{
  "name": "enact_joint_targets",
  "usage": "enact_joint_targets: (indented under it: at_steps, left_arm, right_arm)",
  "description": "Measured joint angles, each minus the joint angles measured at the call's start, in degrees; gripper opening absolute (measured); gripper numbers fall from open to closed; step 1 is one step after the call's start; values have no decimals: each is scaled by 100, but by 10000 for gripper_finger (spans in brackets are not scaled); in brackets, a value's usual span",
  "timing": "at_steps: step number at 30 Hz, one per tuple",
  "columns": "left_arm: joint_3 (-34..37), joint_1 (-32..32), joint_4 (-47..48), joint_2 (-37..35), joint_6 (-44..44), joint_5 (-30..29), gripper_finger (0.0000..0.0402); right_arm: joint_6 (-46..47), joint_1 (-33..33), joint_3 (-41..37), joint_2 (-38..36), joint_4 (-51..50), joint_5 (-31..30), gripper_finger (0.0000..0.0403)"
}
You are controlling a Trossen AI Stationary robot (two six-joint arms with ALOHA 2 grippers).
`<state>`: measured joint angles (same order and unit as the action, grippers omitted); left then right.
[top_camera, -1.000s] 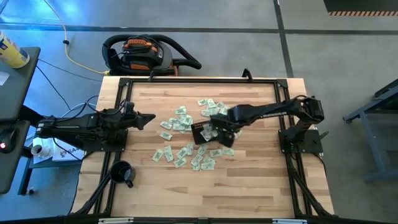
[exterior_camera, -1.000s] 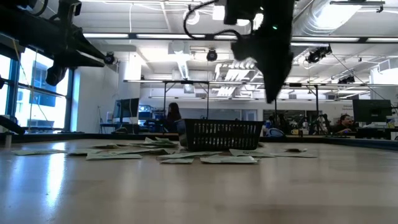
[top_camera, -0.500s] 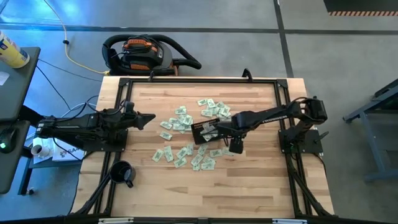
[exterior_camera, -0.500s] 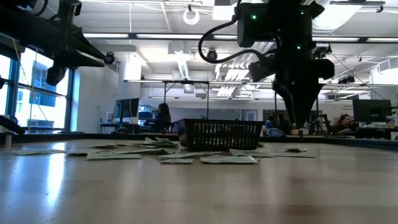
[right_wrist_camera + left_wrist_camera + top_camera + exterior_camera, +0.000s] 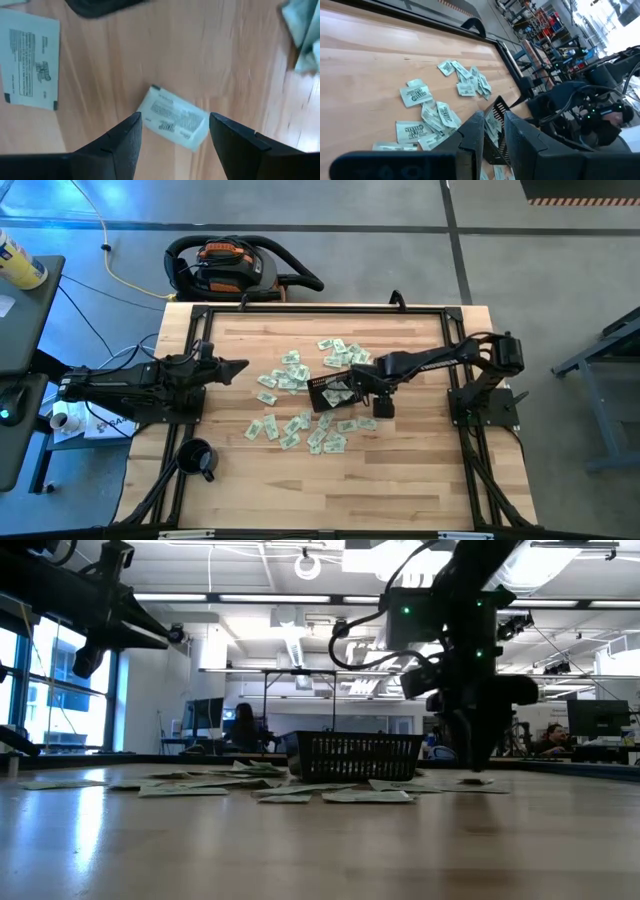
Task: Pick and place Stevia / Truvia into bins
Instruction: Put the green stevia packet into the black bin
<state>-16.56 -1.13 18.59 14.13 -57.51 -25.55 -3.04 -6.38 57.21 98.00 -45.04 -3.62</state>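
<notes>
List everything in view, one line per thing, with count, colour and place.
Sachets: many, pale green and white, scattered mid-table; one lies between the right gripper's fingers in the right wrist view.
Basket: one, black mesh, table centre.
Mug: one, black, near left corner.
Table: one, light wood, black frame.
Vacuum: one, black and orange, floor beyond the table.
Left gripper: raised at table's left, waiting.
Right gripper: open, low over a sachet right of the basket.

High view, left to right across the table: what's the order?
Left tool → sachets → basket → right tool
</notes>
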Motion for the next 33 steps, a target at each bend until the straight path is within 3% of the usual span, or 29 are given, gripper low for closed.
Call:
enact_joint_targets:
  at_steps: [7,12,24,29,33]
  left_arm:
    - [0,0,2,0,-129,-98,111]
    - [0,0,2,1,-129,-101,111]
    - [0,0,177,0,-155,-115,111]
    - [0,0,176,2,-157,-115,111]
    - [0,0,172,0,-158,-115,111]
  right_arm:
    - [-871,-188,-5,0,235,97,222]
    - [-1252,-337,-35,26,306,501,223]
    - [-1211,-380,-544,7,501,564,222]
    - [-308,-544,-545,103,552,646,199]
    - [578,-605,-536,256,630,742,151]
